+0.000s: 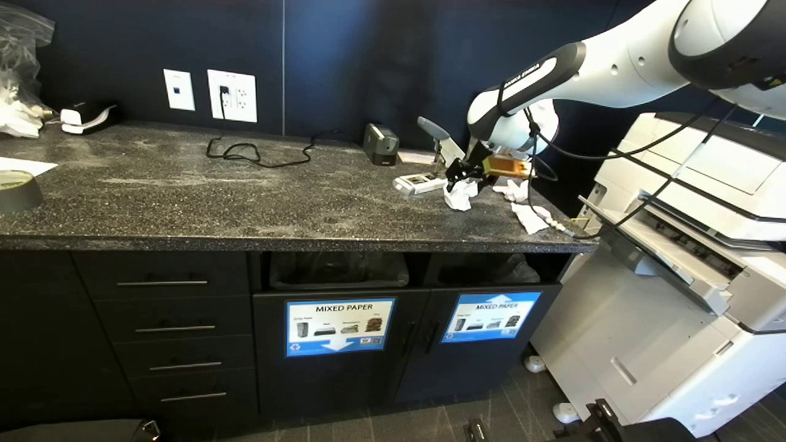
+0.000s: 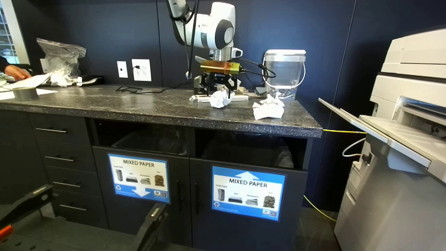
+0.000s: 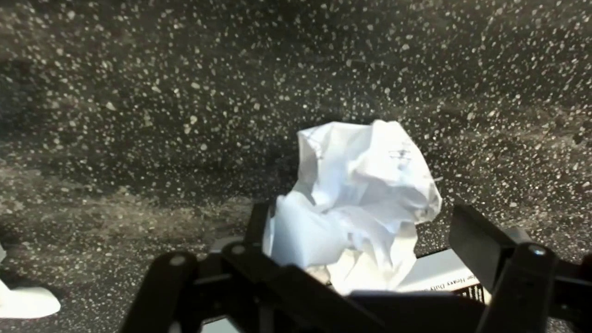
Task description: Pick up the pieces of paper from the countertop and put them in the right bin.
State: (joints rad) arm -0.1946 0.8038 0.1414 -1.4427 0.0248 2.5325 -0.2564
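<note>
Straddling a crumpled paper ball (image 3: 365, 194) with the released, spread end effector (image 3: 360, 221).
On the desk (image 1: 307, 209), left of the photocopier (image 1: 645, 337) in both exterior views, with further crumpled sheets (image 2: 267, 111) nearer it.

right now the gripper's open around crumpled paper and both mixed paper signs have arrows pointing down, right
Not quite: in both exterior views, the arrow on the sign nearer the printer points up; the other sign's points down. The gripper is open around crumpled paper.

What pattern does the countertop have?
The countertop is dark with pale speckles, clearest in the wrist view.
</note>
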